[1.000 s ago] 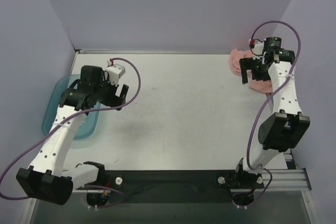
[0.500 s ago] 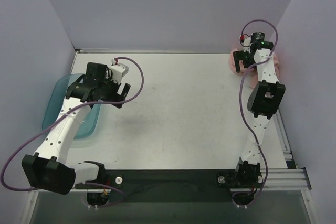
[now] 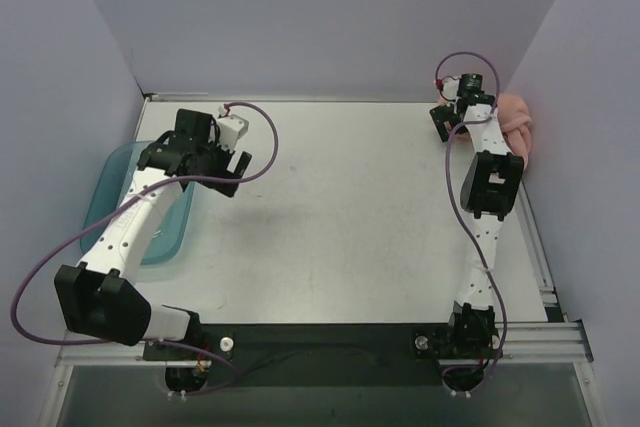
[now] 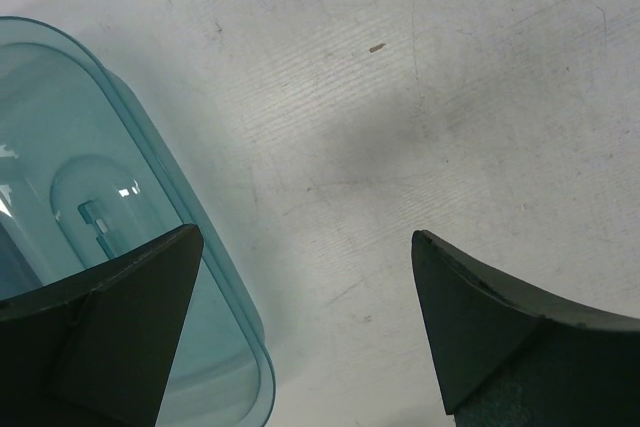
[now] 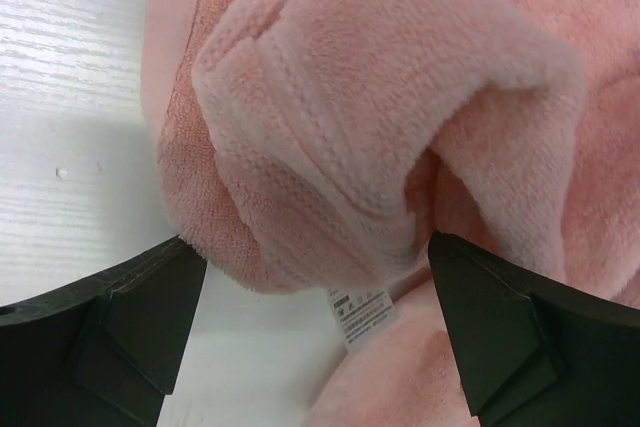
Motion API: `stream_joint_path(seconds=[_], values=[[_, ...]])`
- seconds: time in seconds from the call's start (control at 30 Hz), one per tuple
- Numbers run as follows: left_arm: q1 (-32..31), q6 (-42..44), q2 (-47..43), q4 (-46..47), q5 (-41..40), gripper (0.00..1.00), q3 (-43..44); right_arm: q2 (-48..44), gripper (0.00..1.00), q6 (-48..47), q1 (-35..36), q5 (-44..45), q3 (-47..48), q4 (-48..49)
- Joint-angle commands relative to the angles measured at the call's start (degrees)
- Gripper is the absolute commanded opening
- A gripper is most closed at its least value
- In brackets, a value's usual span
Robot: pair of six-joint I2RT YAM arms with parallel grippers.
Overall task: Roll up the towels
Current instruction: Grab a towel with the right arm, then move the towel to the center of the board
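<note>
The salmon-pink towel [image 3: 516, 123] lies bunched up at the table's far right, against the wall. In the right wrist view a thick fold of the towel [image 5: 340, 117] with a white care label [image 5: 360, 314] lies between the fingers. My right gripper [image 3: 447, 119] [image 5: 318, 292] is open around that fold, its fingertips against the cloth. At the left, my left gripper [image 3: 198, 163] [image 4: 308, 292] is open over bare table, with nothing between its fingers.
A translucent teal tray [image 3: 110, 182] [image 4: 90, 177] sits at the table's left edge, its rim under my left gripper's left finger [image 4: 110, 337]. The table [image 3: 340, 207] is walled in at the back and on both sides. The right arm stretches along the right side.
My right arm has stretched out toward the far right corner and the gripper has come down onto the towel. My left gripper has shifted a little farther back.
</note>
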Motion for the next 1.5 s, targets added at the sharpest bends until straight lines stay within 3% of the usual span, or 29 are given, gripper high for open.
stream_joint_path(seconds=[0.0, 0.13, 0.23, 0.3, 0.37, 0.53, 0.73, 0.97, 1.13, 1.3, 1.4, 1.43, 1.47], values=[[-0.11, 0.77, 0.69, 2.12, -1.01, 0.97, 3.0, 1.9, 0.99, -6.51, 0.96, 2.74, 1.99, 3.71], [-0.11, 1.29, 0.87, 1.86, -1.01, 0.97, 3.09, 3.05, 0.88, -10.03, 0.96, 2.74, 1.11, 4.94], [-0.11, 1.56, 0.34, 1.6, -1.1, 0.97, 3.0, 3.31, 0.67, -12.4, 1.22, 2.22, 0.15, 5.03], [-0.19, 1.73, 0.16, 1.51, -1.01, 0.97, 2.91, 2.09, 0.22, -13.28, 1.4, 1.51, -1.34, 5.03], [-0.19, 1.73, -0.19, 1.42, -0.93, 0.97, 2.83, 1.03, 0.0, -13.2, 1.84, 1.77, -2.93, 5.03], [-0.11, 0.42, -1.42, 1.42, 0.39, 0.97, 3.35, -9.94, 0.0, -11.89, 3.42, -0.42, -9.34, 1.7], [0.42, -3.62, -3.0, 0.72, 6.63, 0.97, 3.88, -27.16, 0.0, -3.19, 7.89, -12.54, -15.58, -11.83], [4.37, -8.63, -5.9, 0.72, 15.41, 0.97, 5.02, -44.83, 0.0, 22.02, 17.82, -26.6, -31.49, -16.86], [8.15, -8.46, -9.5, -1.12, 19.81, 0.97, 4.32, -43.1, 0.0, 36.25, 25.91, -30.38, -33.78, -13.44], [8.86, -7.85, -12.4, -3.15, 20.43, 0.97, 3.36, -31.71, 0.0, 45.41, 32.68, -38.2, -27.73, -9.22], [9.04, -7.32, -14.07, -3.06, 22.1, 0.97, 1.86, -26.4, 0.26, 47.53, 35.85, -43.22, -21.32, -8.33], [9.03, -7.06, -14.16, -3.15, 22.54, 0.97, 1.6, -25.7, 0.53, 47.1, 36.2, -43.75, -20.08, -8.42], [9.03, -5.92, -14.08, -3.15, 24.02, 0.97, 1.33, -25.78, 0.66, 45.62, 36.12, -43.93, -19.12, -8.59]])
